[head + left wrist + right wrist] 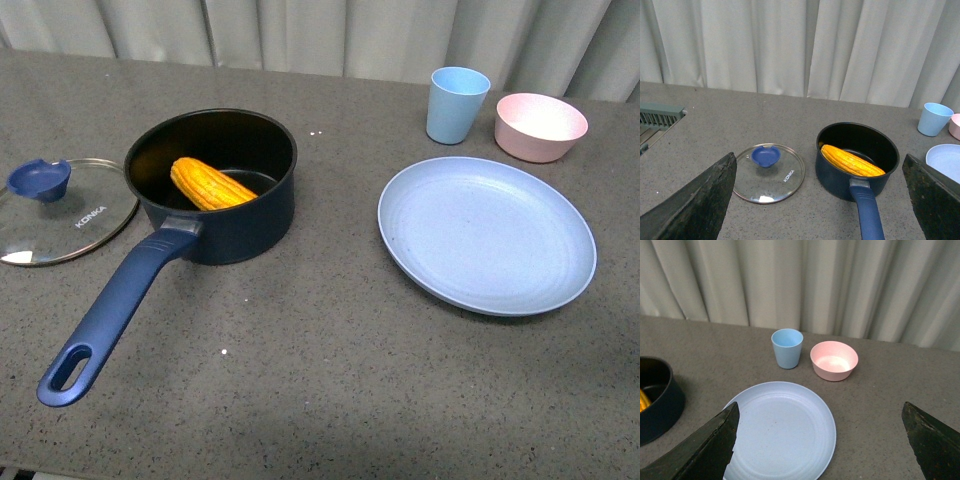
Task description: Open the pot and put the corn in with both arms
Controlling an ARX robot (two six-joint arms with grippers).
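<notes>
The dark navy pot point(235, 215) stands open on the grey table, its long blue handle point(110, 310) pointing toward the front left. The orange-yellow corn point(210, 185) lies inside it, leaning on the wall. The glass lid point(62, 212) with a blue knob lies flat on the table to the pot's left. Neither arm shows in the front view. My left gripper point(822, 200) is open and empty, held back above the table, with pot point(840, 177), corn point(852, 161) and lid point(769, 172) before it. My right gripper point(820, 440) is open and empty, held back above the table, with the blue plate point(785, 430) ahead of it.
A large light-blue plate point(487, 235) lies right of the pot. A light-blue cup point(457, 104) and a pink bowl point(541, 126) stand behind it near the curtain. A grey rack point(657, 117) shows at the table's far left in the left wrist view.
</notes>
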